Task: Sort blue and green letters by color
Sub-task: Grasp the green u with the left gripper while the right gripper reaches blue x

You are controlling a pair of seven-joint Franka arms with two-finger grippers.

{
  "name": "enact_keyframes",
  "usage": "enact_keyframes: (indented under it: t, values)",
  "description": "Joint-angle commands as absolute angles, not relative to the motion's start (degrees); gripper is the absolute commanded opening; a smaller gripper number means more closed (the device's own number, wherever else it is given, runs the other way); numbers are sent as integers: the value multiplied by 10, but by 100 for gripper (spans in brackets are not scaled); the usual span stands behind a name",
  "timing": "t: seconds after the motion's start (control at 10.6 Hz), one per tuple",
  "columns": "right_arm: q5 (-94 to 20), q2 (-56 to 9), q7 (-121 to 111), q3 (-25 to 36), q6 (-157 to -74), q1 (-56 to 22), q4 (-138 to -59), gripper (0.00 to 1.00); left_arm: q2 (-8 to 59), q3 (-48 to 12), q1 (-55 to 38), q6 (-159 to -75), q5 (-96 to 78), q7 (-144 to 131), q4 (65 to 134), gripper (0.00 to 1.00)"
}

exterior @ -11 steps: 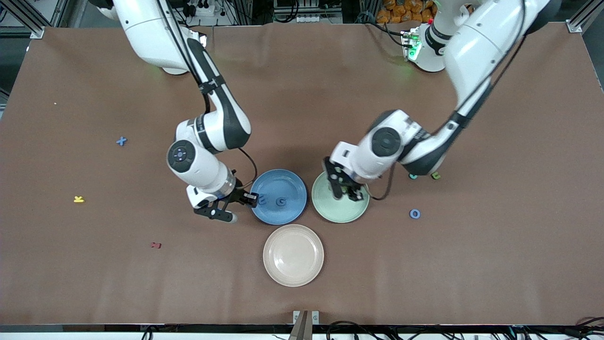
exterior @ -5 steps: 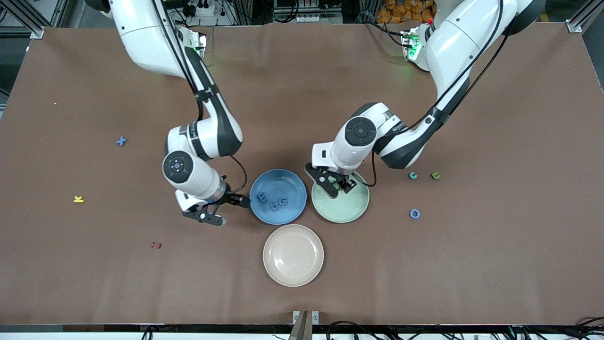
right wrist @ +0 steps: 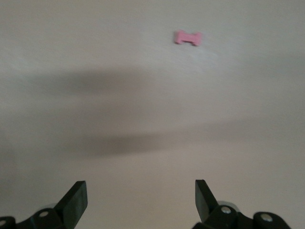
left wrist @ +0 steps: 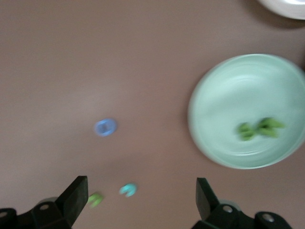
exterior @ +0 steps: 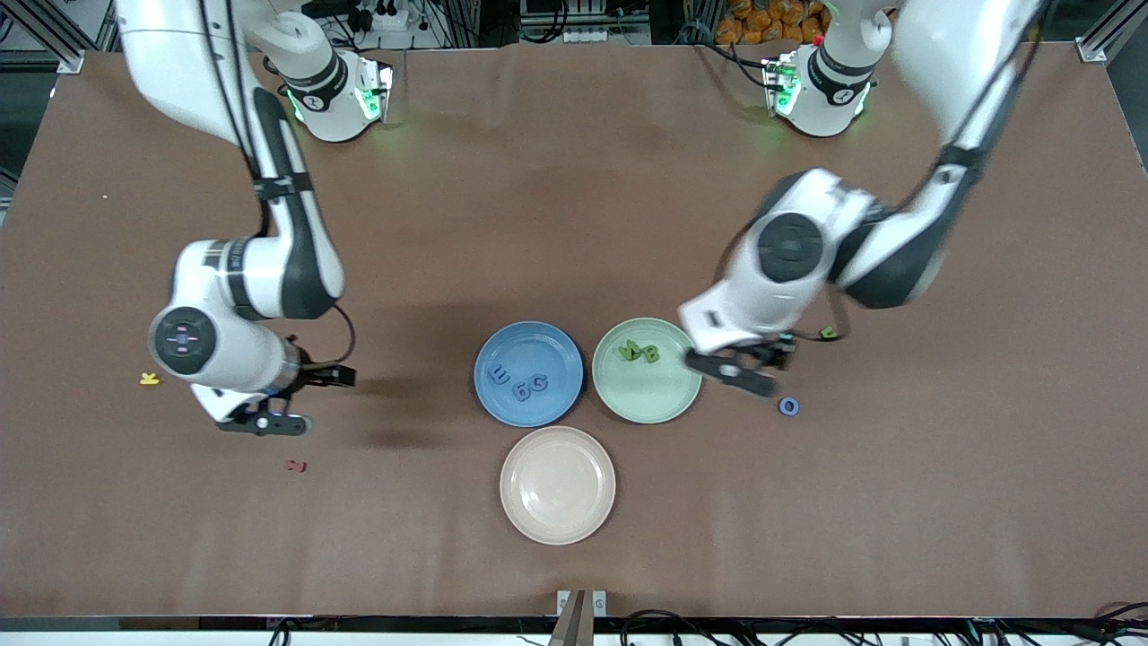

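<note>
Three blue letters (exterior: pixel 520 386) lie in the blue plate (exterior: pixel 538 345). Two green letters (exterior: pixel 640 353) (left wrist: pixel 259 129) lie in the green plate (exterior: pixel 646 399) (left wrist: pixel 228 90). A blue O (exterior: pixel 788 406) (left wrist: pixel 105 127) and a green letter (exterior: pixel 829 334) (left wrist: pixel 95 199) lie loose on the table toward the left arm's end, with a teal letter (left wrist: pixel 127 190) beside them. My left gripper (exterior: pixel 758 366) (left wrist: pixel 140 190) hangs open and empty over the table beside the green plate. My right gripper (exterior: pixel 305 401) (right wrist: pixel 138 193) hangs open and empty over bare table toward the right arm's end.
An empty beige plate (exterior: pixel 557 484) sits nearer the front camera than the two coloured plates. A yellow letter (exterior: pixel 150 379) and a dark red letter (exterior: pixel 296 466) (right wrist: pixel 187 37) lie toward the right arm's end of the table.
Both grippers opened and pulled away from the plates toward their own ends of the table. A third blue letter now lies in the blue plate, and the green letters show in the green plate.
</note>
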State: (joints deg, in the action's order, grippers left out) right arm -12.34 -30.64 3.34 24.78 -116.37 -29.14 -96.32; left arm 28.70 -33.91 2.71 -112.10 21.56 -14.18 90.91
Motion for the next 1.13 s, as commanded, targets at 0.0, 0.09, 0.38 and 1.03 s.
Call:
enact_keyframes:
  t: [0.0, 0.09, 0.38, 1.03]
  values:
    - [-112, -223, -32, 241, -1181, -258, -1087, 100, 250, -361, 120, -1048, 216, -142, 967, 100]
    - [-112, -188, -47, 240, -1202, -251, -1141, 100, 242, -362, 149, -1049, 214, -146, 989, 100]
    - [-56, -79, -90, 237, -1309, -203, -1325, 100, 230, -453, 317, -1171, 192, -141, 1110, 100]
    - [-31, -98, -224, 233, -1378, 4, -1416, 100, 237, -485, 412, -1355, 241, -252, 1263, 79]
